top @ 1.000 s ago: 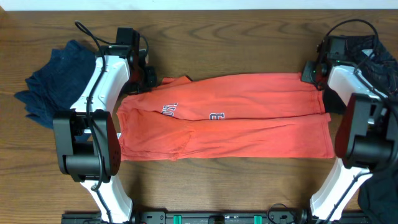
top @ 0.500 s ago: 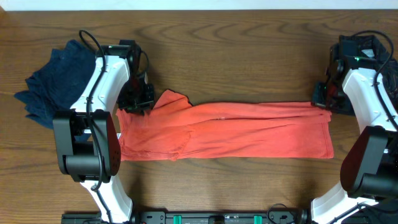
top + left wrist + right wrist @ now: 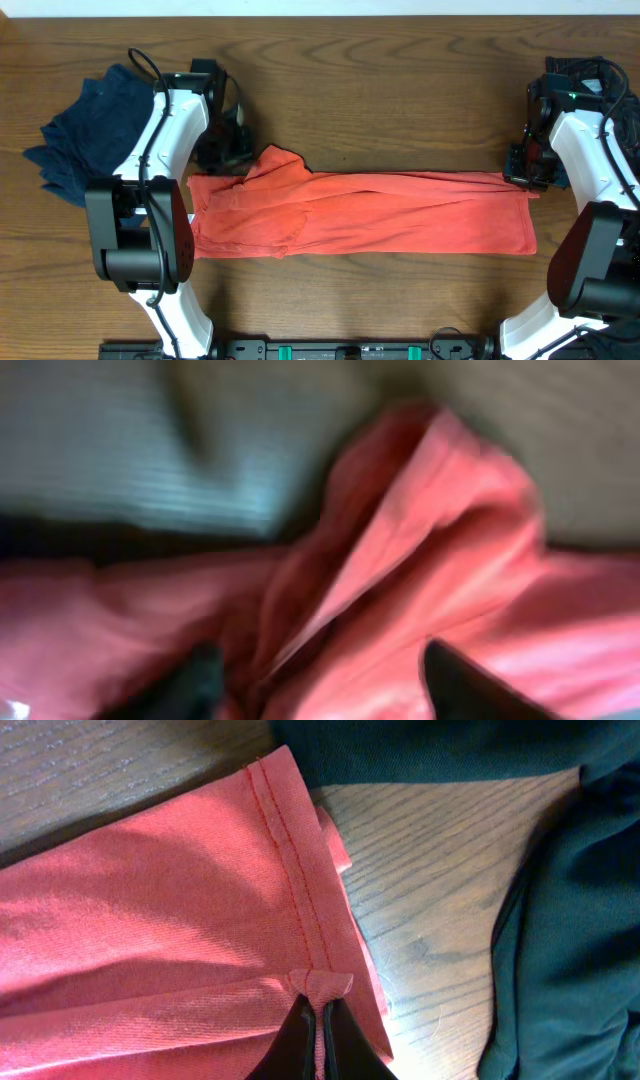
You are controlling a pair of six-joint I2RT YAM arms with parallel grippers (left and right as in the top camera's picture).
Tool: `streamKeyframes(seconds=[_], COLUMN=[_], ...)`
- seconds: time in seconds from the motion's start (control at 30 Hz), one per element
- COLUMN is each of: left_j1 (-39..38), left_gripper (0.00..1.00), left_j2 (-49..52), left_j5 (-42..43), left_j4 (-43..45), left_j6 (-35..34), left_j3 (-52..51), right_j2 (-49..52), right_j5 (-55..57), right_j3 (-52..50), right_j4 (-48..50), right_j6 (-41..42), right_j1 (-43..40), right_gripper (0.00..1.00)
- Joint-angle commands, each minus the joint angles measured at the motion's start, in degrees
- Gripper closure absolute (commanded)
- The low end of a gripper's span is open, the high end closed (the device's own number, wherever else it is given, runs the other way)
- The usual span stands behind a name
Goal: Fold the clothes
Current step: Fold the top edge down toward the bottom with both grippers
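Across the middle of the wooden table (image 3: 400,90), stretched out as a long flat band: the red T-shirt (image 3: 400,215), looking folded over the long way, with no letters showing. Pinched at its top right corner by the right gripper (image 3: 318,1025), pressed tight together on a little tuck of the sewn hem. Held like that, most likely, to pull this end straight and to line the top layer up with the layer below. Down low at the other end, right over the sleeve side, the left gripper (image 3: 226,152). Seems spread apart, with red cloth heaped up between two dark fingertips (image 3: 455,680), but too blurry to say for sure. Bunched into a pointy peak at that end, so not yet flat and probably in need of a tug or a pat. Off to the left, well apart from the shirt, a crumpled navy garment (image 3: 85,130), left out of the way for its own turn. Just beside the pinched corner, a dark garment (image 3: 570,900), near the hem but not caught in the grip. Better to go slow there and not drag it along.
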Motion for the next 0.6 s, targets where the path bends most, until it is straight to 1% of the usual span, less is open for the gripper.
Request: streamKeyframes(seconds=[0.0, 0.1, 0.2, 0.23, 0.27, 0.33, 0.37, 0.5, 0.53, 0.57], left_j1=[-0.52, -1.07, -1.77, -2.08, -2.4, -3.06, -3.54, -5.07, -5.29, -5.35], left_gripper=[0.28, 0.27, 0.27, 0.28, 0.31, 0.49, 0.54, 0.61, 0.66, 0.73], left_j2=[0.31, 1.16, 2.84, 3.61, 4.17, 5.18, 5.57, 5.84, 5.84, 5.84], left_j5=[1.99, 1.97, 1.97, 1.99, 2.05, 2.25, 2.25, 2.21, 2.21, 2.19], left_j4=[4.04, 5.97, 5.95, 5.95, 5.88, 5.44, 5.16, 4.87, 4.59, 4.31], left_j6=[0.17, 0.13, 0.17, 0.17, 0.17, 0.17, 0.2, 1.16, 1.16, 1.31], left_j3=[-0.13, -0.13, -0.13, -0.2, -0.22, -0.22, -0.22, -0.22, -0.22, -0.22], right_j2=[0.11, 0.11, 0.11, 0.11, 0.11, 0.11, 0.11, 0.11, 0.11, 0.11], right_j5=[0.98, 0.98, 0.98, 1.01, 0.98, 0.98, 1.01, 1.01, 1.01, 1.01], right_j3=[-0.11, -0.11, -0.11, -0.11, -0.11, -0.11, -0.11, -0.11, -0.11, -0.11], right_j4=[-0.07, -0.02, 0.15, 0.31, 0.39, 0.42, 0.42, 0.59, 0.59, 0.57], right_j6=[0.92, 0.92, 0.92, 0.9, 0.9, 0.9, 0.9, 0.87, 0.87, 0.87], right_j1=[0.26, 0.26, 0.26, 0.26, 0.26, 0.26, 0.26, 0.24, 0.24, 0.24], right_gripper=[0.96, 0.97, 0.97, 0.96, 0.96, 0.97, 0.96, 0.96, 0.96, 0.96])
